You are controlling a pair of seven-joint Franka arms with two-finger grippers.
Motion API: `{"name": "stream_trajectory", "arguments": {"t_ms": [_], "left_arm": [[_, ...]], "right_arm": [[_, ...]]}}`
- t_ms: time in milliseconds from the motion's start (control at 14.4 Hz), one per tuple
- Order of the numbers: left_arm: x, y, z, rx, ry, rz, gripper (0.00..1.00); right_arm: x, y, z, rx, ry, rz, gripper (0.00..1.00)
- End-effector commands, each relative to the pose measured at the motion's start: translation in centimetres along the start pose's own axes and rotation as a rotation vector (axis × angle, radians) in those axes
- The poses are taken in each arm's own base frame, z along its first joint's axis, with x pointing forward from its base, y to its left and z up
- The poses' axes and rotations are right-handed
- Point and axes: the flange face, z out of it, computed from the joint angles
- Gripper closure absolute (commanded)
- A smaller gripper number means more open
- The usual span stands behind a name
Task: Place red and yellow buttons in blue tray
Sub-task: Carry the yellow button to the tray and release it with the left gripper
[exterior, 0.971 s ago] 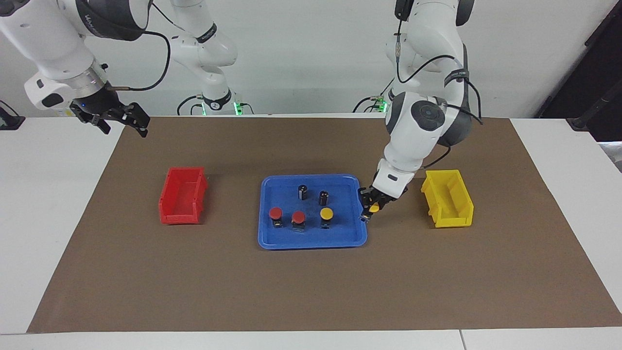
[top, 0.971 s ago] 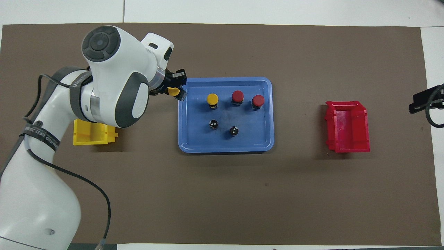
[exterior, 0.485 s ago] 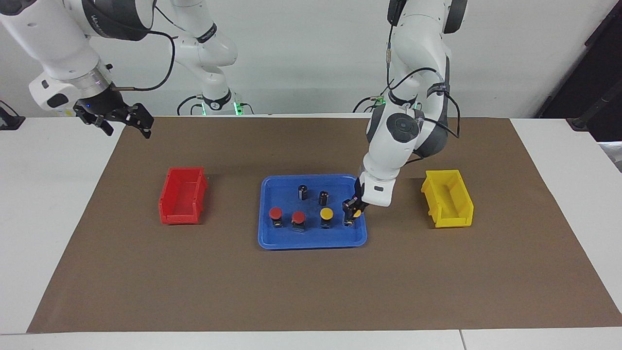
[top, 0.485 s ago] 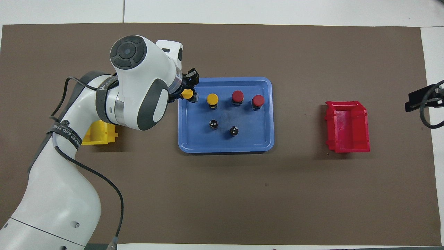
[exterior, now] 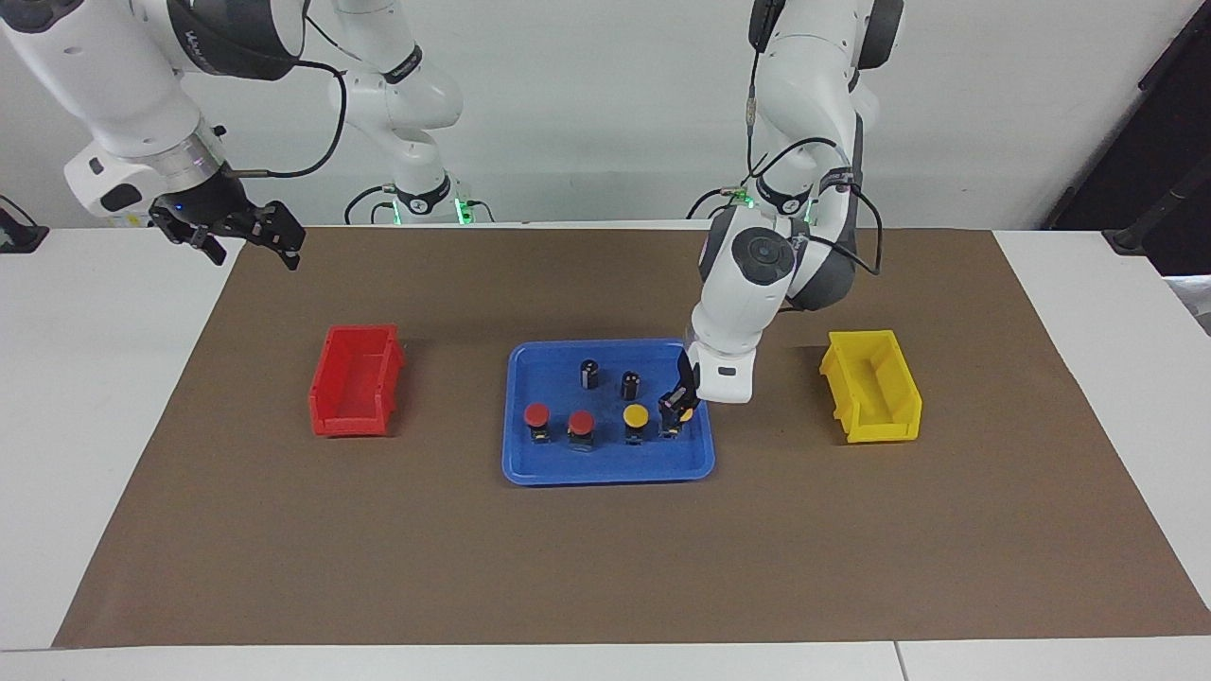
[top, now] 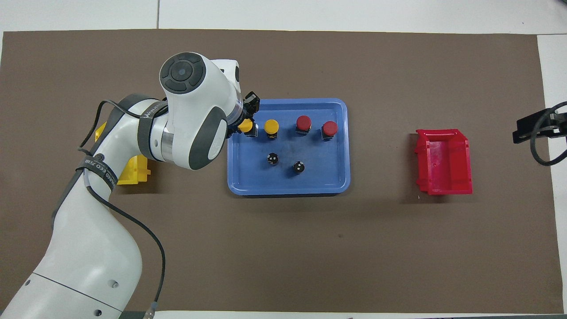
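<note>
The blue tray lies mid-table. In it stand two red buttons and a yellow button in a row. My left gripper is shut on a second yellow button, low over the tray's end toward the left arm, beside the other yellow one. Whether that button touches the tray floor I cannot tell. My right gripper waits raised over the table corner at the right arm's end, open and holding nothing.
Two dark capless cylinders stand in the tray nearer to the robots. A small red bin sits toward the right arm's end, a small yellow bin toward the left arm's end.
My left gripper has carried the yellow button from beside the tray's rim in over the tray and lowered it next to the other yellow button. The right gripper has shifted only slightly.
</note>
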Motion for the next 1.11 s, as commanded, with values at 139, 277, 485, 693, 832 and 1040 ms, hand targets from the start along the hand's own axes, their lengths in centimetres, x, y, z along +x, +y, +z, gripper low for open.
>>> {"name": "stream_trajectory", "arguments": {"t_ms": [139, 277, 485, 693, 832, 1040], "left_arm": [[0.1, 0.4, 0.9, 0.027, 0.035, -0.018, 0.98], [0.1, 0.5, 0.9, 0.020, 0.037, -0.021, 0.97], [0.2, 0.5, 1.3, 0.011, 0.051, -0.036, 0.91], [-0.4, 1.3, 2.2, -0.010, 0.077, -0.016, 0.72], [-0.4, 1.2, 2.2, -0.001, 0.095, 0.000, 0.60], [-0.2, 1.1, 2.2, 0.014, 0.114, 0.014, 0.50]], "right_arm": [[-0.5, 0.1, 0.1, 0.001, 0.006, -0.013, 0.00], [-0.5, 0.1, 0.1, 0.001, 0.006, -0.013, 0.00], [-0.5, 0.2, 0.1, 0.001, 0.006, -0.012, 0.00], [-0.5, 0.1, 0.1, 0.001, 0.006, -0.013, 0.00], [-0.5, 0.1, 0.1, 0.001, 0.006, -0.013, 0.00], [-0.5, 0.1, 0.1, 0.001, 0.006, -0.013, 0.00]]}}
